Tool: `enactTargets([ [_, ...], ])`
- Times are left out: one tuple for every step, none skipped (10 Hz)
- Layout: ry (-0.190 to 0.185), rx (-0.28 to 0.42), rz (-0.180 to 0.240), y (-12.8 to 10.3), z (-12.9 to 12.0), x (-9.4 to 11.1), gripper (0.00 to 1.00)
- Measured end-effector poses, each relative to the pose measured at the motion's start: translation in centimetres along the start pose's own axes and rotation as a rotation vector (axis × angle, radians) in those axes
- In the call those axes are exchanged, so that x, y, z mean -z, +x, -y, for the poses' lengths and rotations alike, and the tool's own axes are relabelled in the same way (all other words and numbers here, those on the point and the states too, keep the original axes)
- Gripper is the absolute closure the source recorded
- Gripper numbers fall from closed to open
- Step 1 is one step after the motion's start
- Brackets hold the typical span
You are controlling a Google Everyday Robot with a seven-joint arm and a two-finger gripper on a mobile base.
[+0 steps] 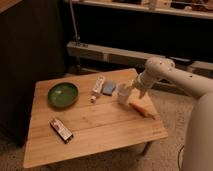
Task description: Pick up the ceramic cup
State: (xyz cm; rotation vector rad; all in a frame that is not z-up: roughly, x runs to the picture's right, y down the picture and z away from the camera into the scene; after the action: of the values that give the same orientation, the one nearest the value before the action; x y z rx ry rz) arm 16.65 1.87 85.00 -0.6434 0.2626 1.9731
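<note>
Hovering with its jaws spread wide, the gripper [133, 90] sits just beside the ceramic cup [122, 94], which stands upright on the wooden table [100, 135] toward its far right corner, near an orange object [141, 108].

One surface [100, 137], one bowl [62, 94], one tube [98, 86], one blue pad [108, 88], one cup [122, 94], one orange stick [142, 109], one bar [61, 130], one pincer [134, 90] beside the cup

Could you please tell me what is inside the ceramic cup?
Of the ceramic cup only the white outside shows; its inside is hidden from this angle. The hand is beside it.
</note>
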Motion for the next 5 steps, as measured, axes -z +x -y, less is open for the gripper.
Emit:
enactTargets([
  [0.001, -0.003, 0.000, -0.1, 0.2, -0.3, 0.35],
  [0.002, -0.009, -0.003, 0.0, 0.5, -0.7, 0.35],
  [-0.005, -0.023, -0.005, -0.1, 0.9, -1.1, 0.35],
  [-0.012, -0.031, -0.006, -0.2, 1.3, -1.3, 0.35],
  [-0.015, -0.033, -0.007, -0.2, 1.5, -1.4, 0.35],
])
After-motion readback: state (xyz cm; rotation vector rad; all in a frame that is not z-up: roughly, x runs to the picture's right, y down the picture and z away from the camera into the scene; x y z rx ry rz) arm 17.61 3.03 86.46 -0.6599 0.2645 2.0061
